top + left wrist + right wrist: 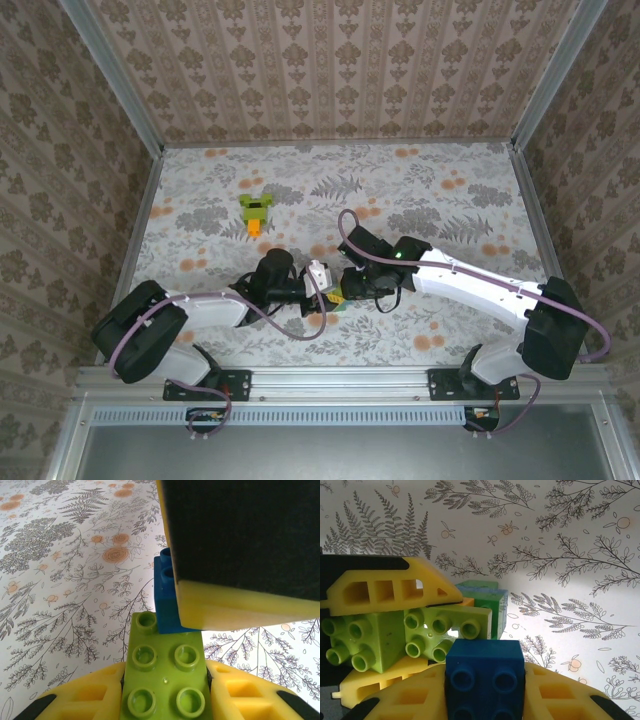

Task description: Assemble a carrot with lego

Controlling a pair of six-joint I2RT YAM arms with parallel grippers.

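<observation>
Left gripper [165, 702] clamped tight on lime-green brick [165, 672]. Right gripper [485, 700] part-closed, gripping blue brick [485, 665]. Bricks touch near centre of table [450, 200]. Carrot [255, 212] lies at 11 o'clock from the grippers, well apart.

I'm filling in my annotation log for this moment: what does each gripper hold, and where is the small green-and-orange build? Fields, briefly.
left gripper: shut on lime-green brick
right gripper: shut on blue brick
bricks: blue brick appears pressed onto the lime-green brick's far end
carrot: on the table, apart from both grippers, farther back and to their left
</observation>
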